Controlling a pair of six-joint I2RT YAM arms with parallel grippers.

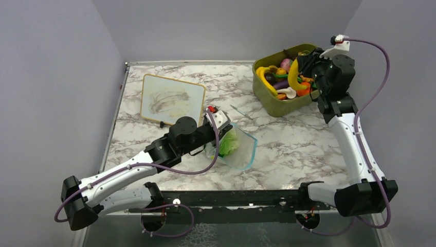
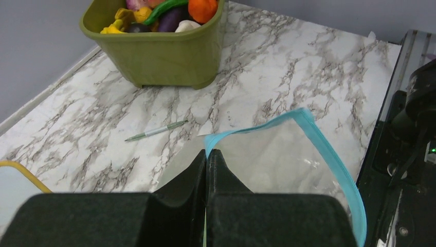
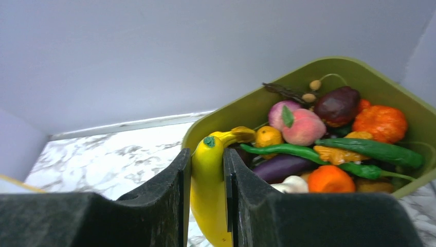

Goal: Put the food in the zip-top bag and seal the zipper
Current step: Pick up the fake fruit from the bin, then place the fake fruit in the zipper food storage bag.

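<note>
The clear zip-top bag (image 1: 237, 146) lies mid-table with a green lettuce (image 1: 229, 144) inside. My left gripper (image 1: 218, 123) is shut on its teal-blue zipper strip (image 2: 329, 159) at the mouth's corner, and the mouth gapes open; the left wrist view shows the left gripper (image 2: 206, 154) pinching that strip. My right gripper (image 1: 301, 72) hovers over the olive-green tub (image 1: 267, 98), shut on a yellow banana (image 1: 293, 77). In the right wrist view the banana (image 3: 208, 190) sits between the fingers of the right gripper (image 3: 207, 154), above the tub's heap of toy produce (image 3: 329, 139).
A wood-framed white board (image 1: 172, 99) lies at the back left. A green pen (image 1: 240, 111) lies between bag and tub, also in the left wrist view (image 2: 157, 130). Grey walls close in the table. A black rail (image 1: 231, 198) runs along the near edge.
</note>
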